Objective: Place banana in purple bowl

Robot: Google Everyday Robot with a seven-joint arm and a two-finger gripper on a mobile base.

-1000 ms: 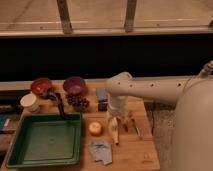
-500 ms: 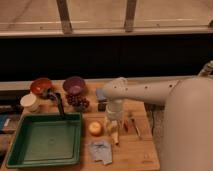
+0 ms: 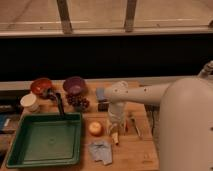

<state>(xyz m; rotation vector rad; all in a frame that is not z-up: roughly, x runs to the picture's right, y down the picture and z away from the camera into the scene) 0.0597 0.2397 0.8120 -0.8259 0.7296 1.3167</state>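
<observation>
Nearest, at the front edge of the table (image 3: 142, 155), a grey-blue cloth (image 3: 100, 151) lies crumpled, with the green tray (image 3: 20, 150) filling the front-left corner. Just behind the cloth sit the round yellow-orange fruit (image 3: 95, 128) and, beside it toward the right, the banana (image 3: 115, 137), lying flat on the wood with one end toward the front edge.

The pincer (image 3: 115, 125) points down at a slight tilt over the banana's far end, probably so it can take the fruit from above. The pincer is partly apart, not clamped on the banana.

Farther back, dark grapes (image 3: 79, 103) lie between the banana and the purple bowl (image 3: 74, 85), which stands near the far edge, left of the middle, well apart from the banana. By my judgement the carry must lift over the grapes. The orange-red bowl (image 3: 41, 86) sits toward the far-left corner.
</observation>
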